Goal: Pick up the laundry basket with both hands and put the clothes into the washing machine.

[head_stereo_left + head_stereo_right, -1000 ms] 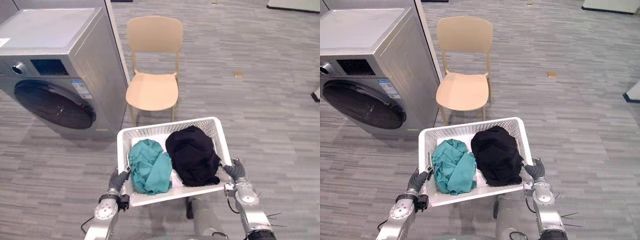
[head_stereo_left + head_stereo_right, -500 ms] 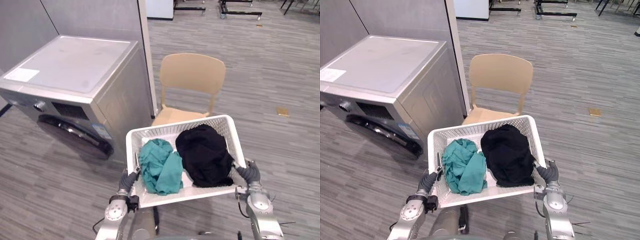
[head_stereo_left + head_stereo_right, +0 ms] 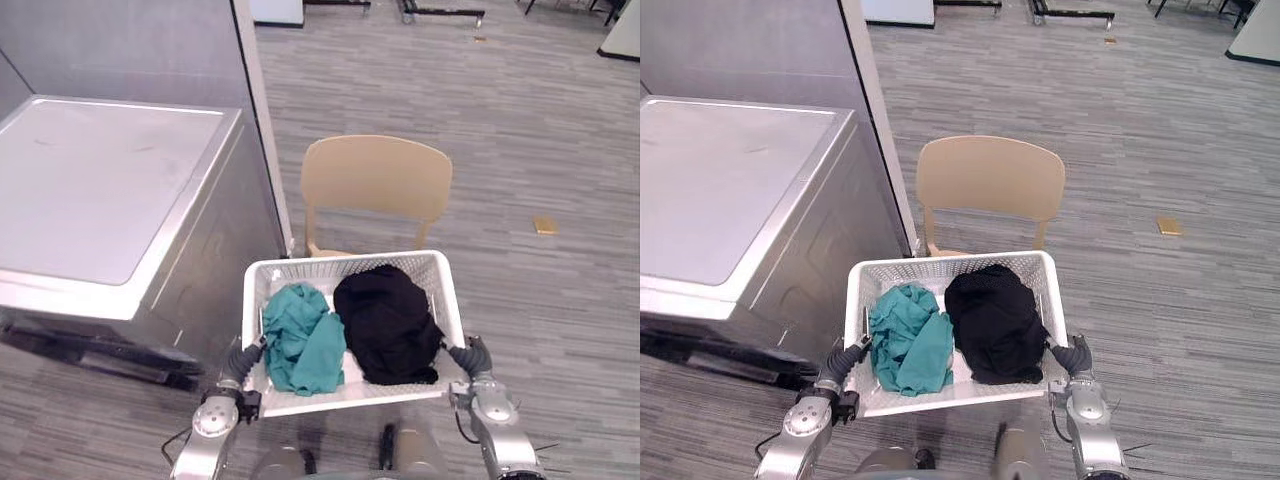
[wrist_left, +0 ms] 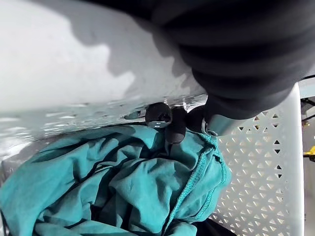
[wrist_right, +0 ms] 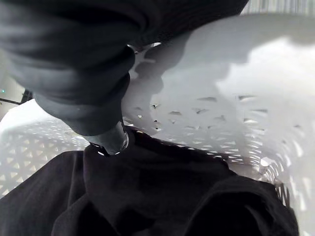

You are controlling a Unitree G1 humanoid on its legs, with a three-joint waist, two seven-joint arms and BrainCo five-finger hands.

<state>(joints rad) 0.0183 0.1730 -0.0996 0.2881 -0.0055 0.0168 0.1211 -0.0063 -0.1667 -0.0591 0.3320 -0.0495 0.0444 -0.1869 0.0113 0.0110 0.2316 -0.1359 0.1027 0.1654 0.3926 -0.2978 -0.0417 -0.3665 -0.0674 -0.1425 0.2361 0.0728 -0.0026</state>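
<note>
Left hand (image 3: 243, 360) and right hand (image 3: 470, 355) clench opposite rims of the basket (image 3: 350, 264). Basket probably stiff, light; clothes (image 3: 385, 322) between hands soft, may shift.

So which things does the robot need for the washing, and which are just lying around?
For the job: laundry basket, teal clothes, black clothes, washing machine, left hand, right hand.
Just lying about: chair, small tan piece on the floor.
</note>
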